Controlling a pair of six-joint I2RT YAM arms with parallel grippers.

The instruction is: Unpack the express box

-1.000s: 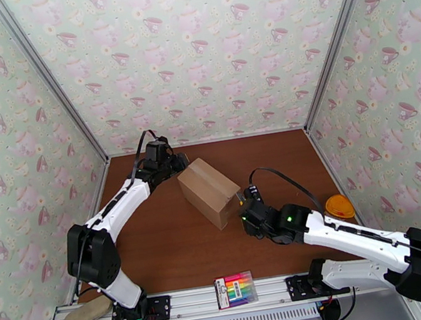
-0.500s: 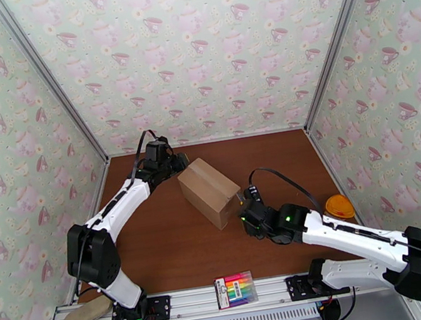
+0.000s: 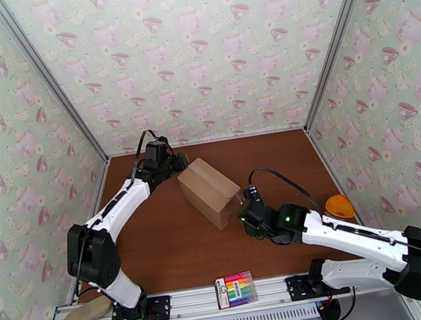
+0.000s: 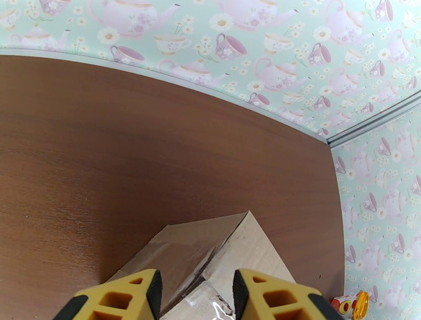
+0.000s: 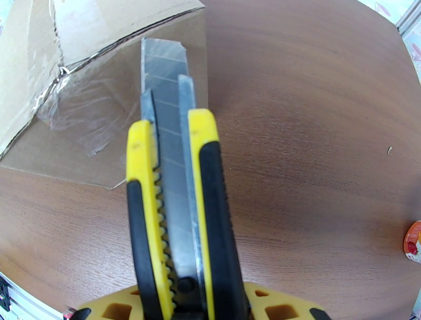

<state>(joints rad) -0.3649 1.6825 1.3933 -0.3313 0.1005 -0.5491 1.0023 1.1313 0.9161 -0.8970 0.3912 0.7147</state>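
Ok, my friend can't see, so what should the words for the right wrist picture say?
A yellow-and-black utility knife, gripped in the robot's right hand, stretches up the middle with its blade out, pointing at the taped end of the express box. A brown wooden table lies underneath.

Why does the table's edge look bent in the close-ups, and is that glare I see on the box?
Left wrist view: the wide lens bows the far edge of the table into a curve. Right wrist view: yes, the clear tape on the express box catches whitish glare, and the utility knife, right up against the lens, looms oversized. Top external view: even light, only soft shadows.
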